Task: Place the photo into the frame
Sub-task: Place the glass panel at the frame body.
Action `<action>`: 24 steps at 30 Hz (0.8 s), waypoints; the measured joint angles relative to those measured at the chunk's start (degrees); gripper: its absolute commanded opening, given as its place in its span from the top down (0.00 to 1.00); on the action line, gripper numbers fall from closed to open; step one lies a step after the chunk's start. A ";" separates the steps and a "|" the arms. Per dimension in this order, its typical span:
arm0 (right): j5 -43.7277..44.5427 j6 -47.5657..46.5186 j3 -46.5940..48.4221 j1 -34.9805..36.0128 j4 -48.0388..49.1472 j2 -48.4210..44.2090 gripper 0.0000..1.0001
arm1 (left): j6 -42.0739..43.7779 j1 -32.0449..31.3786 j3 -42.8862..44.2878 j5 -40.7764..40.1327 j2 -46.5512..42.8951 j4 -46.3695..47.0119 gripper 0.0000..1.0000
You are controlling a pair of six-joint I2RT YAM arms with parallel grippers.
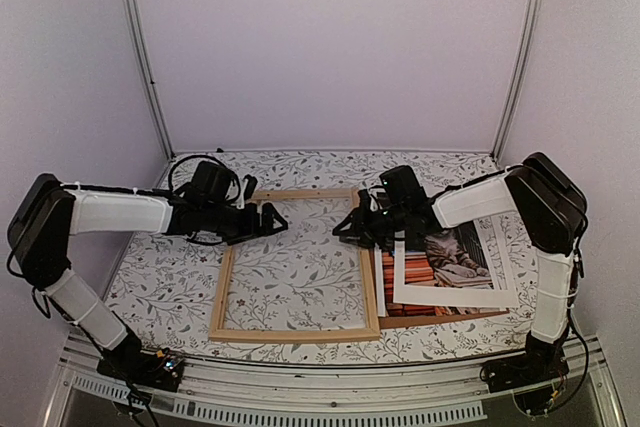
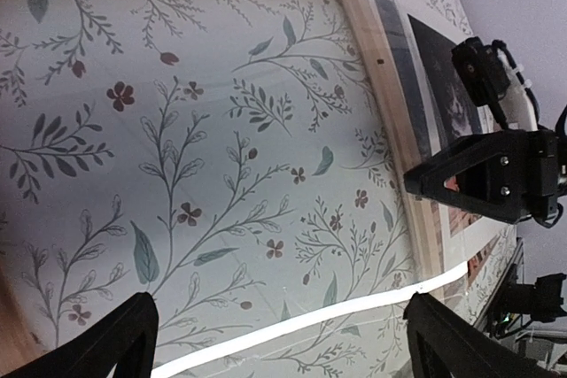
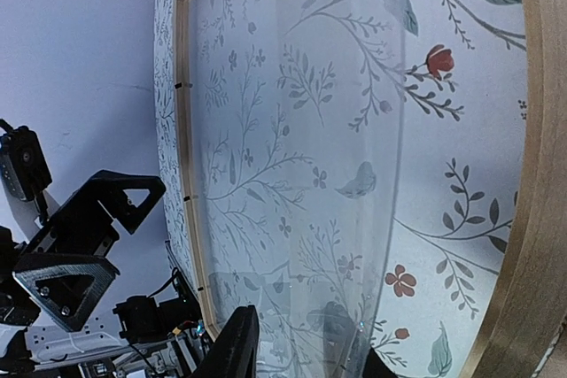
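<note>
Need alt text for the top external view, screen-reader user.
A light natural-wood rectangular picture frame lies flat on a floral-patterned table, with the left pincer and right pincer over its far end. Right of the frame lies a colour paper print of a grey tabby cat among red books, not yet in it.

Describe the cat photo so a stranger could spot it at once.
On the floral table, look just right of the wooden frame. The photo lies there in a stack. It is the only colour picture, a tabby cat with red and orange books, unlike the white mat and brown board.
</note>
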 measured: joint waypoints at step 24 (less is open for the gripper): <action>1.16 -1.97 0.44 0.31 -2.34 0.50 0.68 | -2.23 -5.05 1.75 0.13 10.51 3.50 0.01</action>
